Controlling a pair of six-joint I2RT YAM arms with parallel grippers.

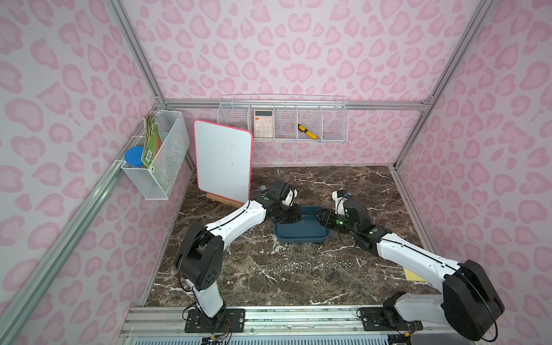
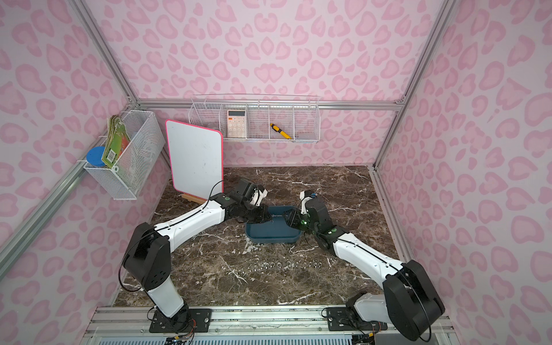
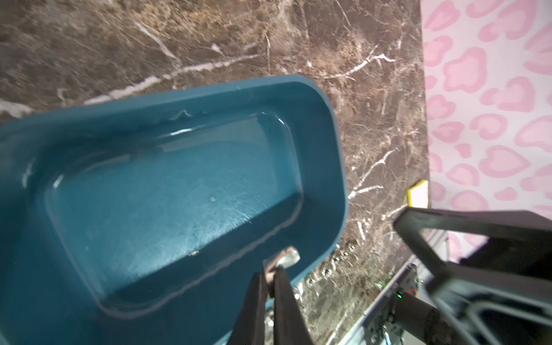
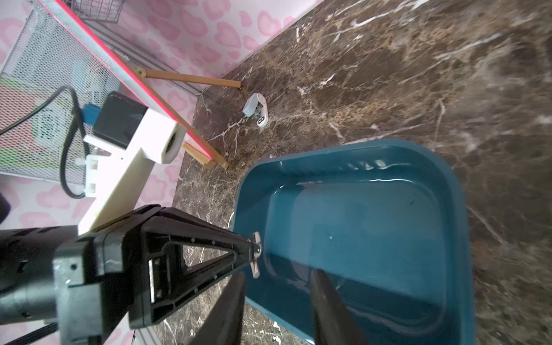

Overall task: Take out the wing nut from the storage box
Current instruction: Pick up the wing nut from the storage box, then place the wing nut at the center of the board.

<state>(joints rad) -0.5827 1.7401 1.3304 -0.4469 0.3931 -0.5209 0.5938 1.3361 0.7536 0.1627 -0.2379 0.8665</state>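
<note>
**A:** Where's the wing nut (image 4: 256, 254) right now?

**B:** It's pinched in the left gripper (image 4: 249, 250). The jaws are clamped tight on its middle, and a wing sticks out on each side of the tips. It hangs over the inside of the storage box (image 1: 301, 233), about midway along its length, clear of the floor. On that floor I see only scuffs and glints.

**A:** And the other claw?

**B:** The right gripper (image 4: 277, 273) hovers over the box's right half. Its fingers are apart with nothing between them.

**A:** So how should the carry-out go?

**B:** I'd lift straight up first, so the lower wing can't catch the rim. Then I'd swing outward, away from the box. The grip should stay closed the whole way, because that's thin metal on narrow tips and it could twist loose. I'd set it down low before opening, or it may bounce or skid on the table (image 1: 298, 288).

**A:** Which way is there room?

**B:** In front of the box, toward the arm bases, the table is bare up to a row of small metal pieces (image 1: 316, 265). Going in beside them looks like the natural drop, as long as it stops short of knocking them. Behind the box the table is also open. The whiteboard (image 1: 222, 161) on its stand is off past the left arm's end of the box, so I'd avoid a wide swing that way. The right gripper is close across the box, so I'd pull away from it, not toward it.
</note>
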